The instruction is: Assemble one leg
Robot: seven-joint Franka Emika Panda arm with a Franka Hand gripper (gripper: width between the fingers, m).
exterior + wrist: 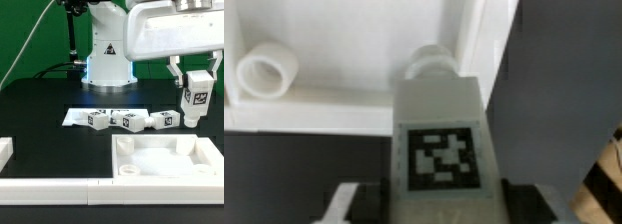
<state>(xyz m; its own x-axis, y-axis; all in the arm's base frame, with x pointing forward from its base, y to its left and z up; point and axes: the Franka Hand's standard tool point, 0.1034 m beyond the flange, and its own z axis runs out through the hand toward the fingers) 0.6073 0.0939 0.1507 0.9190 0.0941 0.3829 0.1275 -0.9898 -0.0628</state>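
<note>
My gripper [196, 92] is shut on a leg [196, 108], a short white peg with a black-and-white tag, and holds it upright just above the far right corner of the large white square panel [150, 165]. In the wrist view the leg [443, 140] sits between my fingers [352, 200] and points at a corner socket [432, 62] of the panel [349, 40]. A second socket [263, 75] shows beside it. Three more legs [130, 121] lie in a row behind the panel.
The three loose legs rest by the marker board [74, 117]. A white L-shaped rail [40, 186] runs along the front at the exterior view's left. The robot base [108, 55] stands at the back.
</note>
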